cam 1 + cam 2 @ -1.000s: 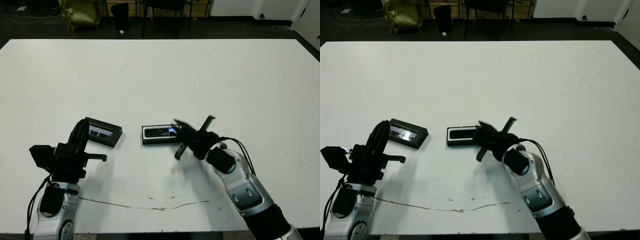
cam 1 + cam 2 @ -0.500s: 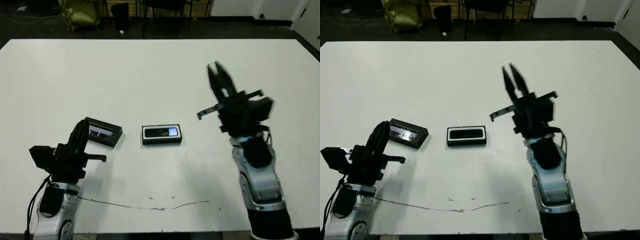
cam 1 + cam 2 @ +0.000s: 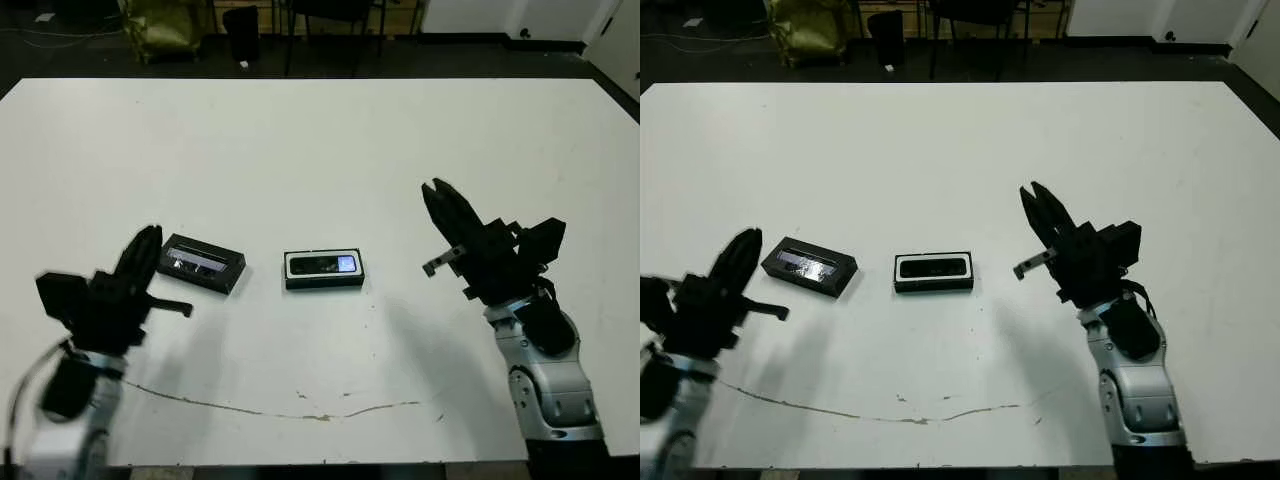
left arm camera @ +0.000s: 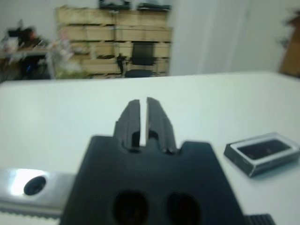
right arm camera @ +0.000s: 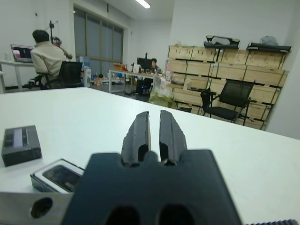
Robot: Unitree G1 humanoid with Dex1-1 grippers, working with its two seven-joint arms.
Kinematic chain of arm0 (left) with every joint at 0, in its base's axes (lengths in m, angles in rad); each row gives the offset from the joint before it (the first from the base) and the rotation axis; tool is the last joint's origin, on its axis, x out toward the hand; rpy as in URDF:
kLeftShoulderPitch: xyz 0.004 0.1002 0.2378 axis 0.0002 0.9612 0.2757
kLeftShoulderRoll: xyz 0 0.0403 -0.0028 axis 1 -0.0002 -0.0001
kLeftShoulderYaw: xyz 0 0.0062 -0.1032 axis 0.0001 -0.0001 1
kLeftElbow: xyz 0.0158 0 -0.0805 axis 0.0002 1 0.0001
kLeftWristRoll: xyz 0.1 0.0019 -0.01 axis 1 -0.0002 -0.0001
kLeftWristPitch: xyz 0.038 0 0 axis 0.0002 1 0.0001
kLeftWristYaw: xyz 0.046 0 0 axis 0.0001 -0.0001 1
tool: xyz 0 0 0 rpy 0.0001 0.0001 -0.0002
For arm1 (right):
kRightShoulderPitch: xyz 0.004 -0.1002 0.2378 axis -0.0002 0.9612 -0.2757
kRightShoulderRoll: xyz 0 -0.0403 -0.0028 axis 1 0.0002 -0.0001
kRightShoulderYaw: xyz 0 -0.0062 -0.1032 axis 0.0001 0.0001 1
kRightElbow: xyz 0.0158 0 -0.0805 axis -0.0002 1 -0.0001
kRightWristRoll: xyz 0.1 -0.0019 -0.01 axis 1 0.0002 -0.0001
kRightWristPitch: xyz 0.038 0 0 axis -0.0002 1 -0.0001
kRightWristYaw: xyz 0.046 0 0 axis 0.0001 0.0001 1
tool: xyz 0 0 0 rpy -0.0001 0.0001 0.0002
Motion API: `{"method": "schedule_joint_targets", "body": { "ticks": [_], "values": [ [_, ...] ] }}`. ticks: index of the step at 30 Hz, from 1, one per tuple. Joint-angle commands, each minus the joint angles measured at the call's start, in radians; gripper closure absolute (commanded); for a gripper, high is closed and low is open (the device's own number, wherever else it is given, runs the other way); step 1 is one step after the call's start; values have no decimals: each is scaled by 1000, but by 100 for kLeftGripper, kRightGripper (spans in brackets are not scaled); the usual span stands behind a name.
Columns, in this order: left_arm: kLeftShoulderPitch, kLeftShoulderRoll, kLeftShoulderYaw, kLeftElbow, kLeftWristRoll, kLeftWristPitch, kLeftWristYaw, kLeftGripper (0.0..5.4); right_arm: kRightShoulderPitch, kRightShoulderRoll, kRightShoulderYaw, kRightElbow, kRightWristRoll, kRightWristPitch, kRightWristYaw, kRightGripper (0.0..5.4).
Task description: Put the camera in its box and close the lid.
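White surface (image 3: 320,140) holds the box (image 3: 323,269) with the camera (image 3: 322,265) at center, lid (image 3: 201,263) left; both claws, left claw (image 3: 148,247) and right claw (image 3: 441,203), are pressed together, empty.

Left hand (image 3: 140,255) was raised at the robot's left, its image blurred, with its two black fingers (image 4: 139,117) pressed almost together and nothing between them. Right hand (image 3: 440,200) was raised at the robot's right on a silver forearm, pointing forward and up, fingers (image 5: 154,133) likewise nearly together and gripping nothing.

Bright overhead light, blurred left arm (image 3: 85,330)
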Motion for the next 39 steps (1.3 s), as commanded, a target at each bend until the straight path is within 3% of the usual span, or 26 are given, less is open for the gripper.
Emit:
{"method": "schedule_joint_targets", "body": {
  "ticks": [1, 5, 9, 19, 27, 33, 39],
  "values": [
    [-44, 159, 14, -28, 17, 111, -91, 540, 42, -16, -15, 2, 7, 29, -5, 537],
    [-174, 345, -10, 56, 84, 83, -236, 540, 68, -16, -27, -28, 35, 85, -20, 537],
    [-305, 442, -84, 117, 148, 100, -331, 540, 68, -12, -26, -43, 36, 100, -29, 537],
    [-588, 476, -325, 329, 287, 58, -546, 531, 71, 31, -28, -43, 49, 88, -61, 539],
    [-849, 465, -550, 531, 376, -14, -921, 364, 91, 29, -9, -67, 6, 121, -113, 540],
    [-988, 418, -663, 672, 453, -127, -1077, 224, 98, 35, 0, -68, 5, 123, -120, 540],
    [-1098, 364, -754, 782, 524, -156, -1219, 86, 113, 31, 4, -79, -6, 148, -136, 540]
  ]
}}
